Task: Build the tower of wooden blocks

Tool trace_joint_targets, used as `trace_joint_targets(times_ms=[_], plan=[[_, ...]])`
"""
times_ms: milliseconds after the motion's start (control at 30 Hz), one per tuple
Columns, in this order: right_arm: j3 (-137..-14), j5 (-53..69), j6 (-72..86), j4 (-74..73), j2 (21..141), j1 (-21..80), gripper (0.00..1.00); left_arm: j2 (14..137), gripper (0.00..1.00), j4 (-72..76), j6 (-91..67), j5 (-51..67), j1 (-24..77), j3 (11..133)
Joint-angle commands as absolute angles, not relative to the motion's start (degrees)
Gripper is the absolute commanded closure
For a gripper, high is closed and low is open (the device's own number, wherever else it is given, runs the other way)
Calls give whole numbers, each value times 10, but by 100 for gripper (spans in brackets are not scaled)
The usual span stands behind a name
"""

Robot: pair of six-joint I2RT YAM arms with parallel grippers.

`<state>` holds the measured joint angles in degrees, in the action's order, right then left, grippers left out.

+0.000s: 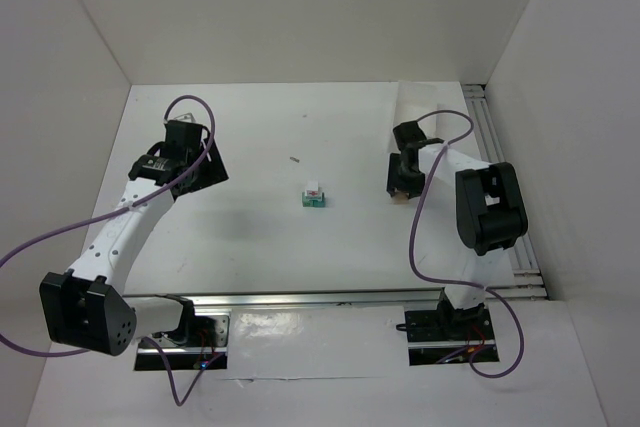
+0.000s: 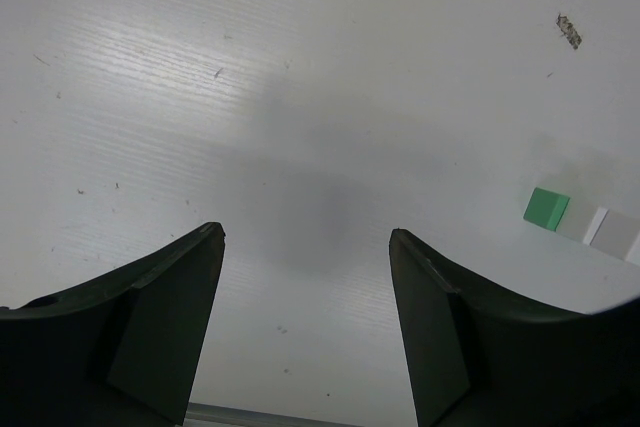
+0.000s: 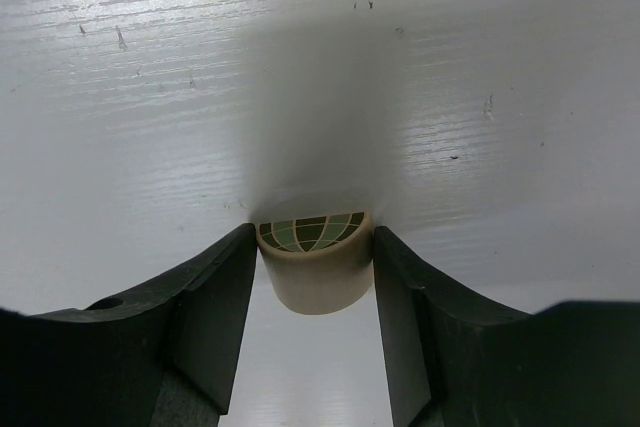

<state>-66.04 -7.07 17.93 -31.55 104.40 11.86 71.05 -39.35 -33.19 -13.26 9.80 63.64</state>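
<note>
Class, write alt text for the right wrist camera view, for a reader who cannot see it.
A pale tan half-round wooden block with a green-patterned flat face sits on the white table, touched on both sides by the dark fingers of the right pincer. The table around it shows only faint scratches.

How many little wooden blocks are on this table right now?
3. A green block and a pale block sit stacked at the centre of the table; a half-round block sits between the fingers of the right gripper. More may be hidden.
</note>
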Motion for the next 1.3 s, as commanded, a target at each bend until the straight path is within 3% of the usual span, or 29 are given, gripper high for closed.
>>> trace_joint_targets(times_ms=[0,167,267,667,833,1067,1267], plan=[[-664,-81,170,-315,1050,127,44,710,20,-385,-331,-140,100,651],[-664,-76,170,-315,1050,133,48,710,20,-385,-331,-140,100,651],[-664,-69,170,-315,1050,133,40,705,20,-385,-331,-140,100,651],[-659,-44,153,-320,1045,133,41,705,20,-385,-331,-140,100,651],[-659,-44,153,-320,1045,138,32,700,20,-390,-331,-140,100,651],[-654,-54,158,-320,1040,143,67,694,20,-390,-331,-140,100,651],[-719,-103,206,-381,1000,185,67,689,20,-396,-331,-140,100,651]])
